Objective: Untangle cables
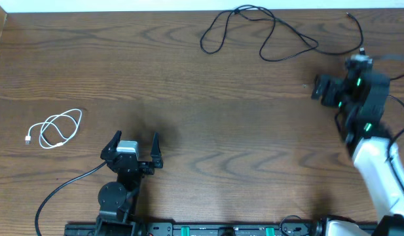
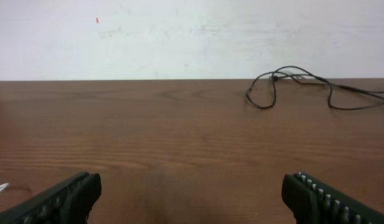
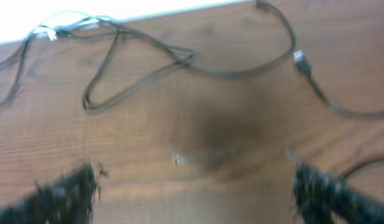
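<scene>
Brown wood-grain table (image 1: 202,151) held both arms low: the left gripper (image 1: 135,136) sat near, left of centre, jaws spread and empty; the right gripper (image 3: 195,180) hovered far right, likewise released. A long thin black cable (image 1: 296,33) looped along the far edge, while a coiled white cable (image 1: 79,121) lay left, well apart

Black cable (image 1: 316,44), white cable (image 1: 56,130), brown table (image 1: 202,111)

Black cables (image 3: 185,58) loop on table (image 3: 210,137); pincer (image 3: 195,183) spread.
</scene>
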`<state>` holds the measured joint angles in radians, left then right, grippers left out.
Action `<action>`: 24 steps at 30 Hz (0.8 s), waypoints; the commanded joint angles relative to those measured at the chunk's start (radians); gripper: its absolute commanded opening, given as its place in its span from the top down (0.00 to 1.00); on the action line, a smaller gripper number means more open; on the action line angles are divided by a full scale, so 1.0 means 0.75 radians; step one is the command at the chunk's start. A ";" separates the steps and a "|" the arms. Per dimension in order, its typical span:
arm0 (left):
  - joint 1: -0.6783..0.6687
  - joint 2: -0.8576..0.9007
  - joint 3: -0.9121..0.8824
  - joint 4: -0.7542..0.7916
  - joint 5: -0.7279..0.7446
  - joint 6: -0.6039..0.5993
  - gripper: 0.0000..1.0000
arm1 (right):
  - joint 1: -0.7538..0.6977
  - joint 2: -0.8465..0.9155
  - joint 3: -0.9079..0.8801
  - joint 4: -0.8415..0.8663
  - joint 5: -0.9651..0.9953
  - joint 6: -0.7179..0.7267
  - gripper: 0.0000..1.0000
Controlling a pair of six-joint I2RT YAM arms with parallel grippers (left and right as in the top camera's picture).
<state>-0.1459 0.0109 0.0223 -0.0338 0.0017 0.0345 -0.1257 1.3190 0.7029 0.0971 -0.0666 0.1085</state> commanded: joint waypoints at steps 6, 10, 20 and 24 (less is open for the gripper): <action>-0.003 -0.009 -0.024 -0.053 -0.013 0.019 0.02 | 0.013 -0.148 -0.652 1.022 0.010 0.142 0.01; -0.003 -0.009 -0.024 -0.053 -0.013 0.019 0.02 | 0.013 -0.150 -0.791 1.299 0.005 0.156 0.01; -0.003 -0.009 -0.024 -0.053 -0.013 0.019 0.02 | 0.012 -0.382 -0.931 1.204 0.057 0.159 0.01; -0.003 -0.009 -0.024 -0.053 -0.013 0.019 0.02 | 0.012 -0.473 -0.931 1.065 0.056 0.159 0.01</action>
<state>-0.1459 0.0109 0.0238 -0.0357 0.0017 0.0345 -0.1230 1.0122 0.0097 0.9440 -0.0448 0.2199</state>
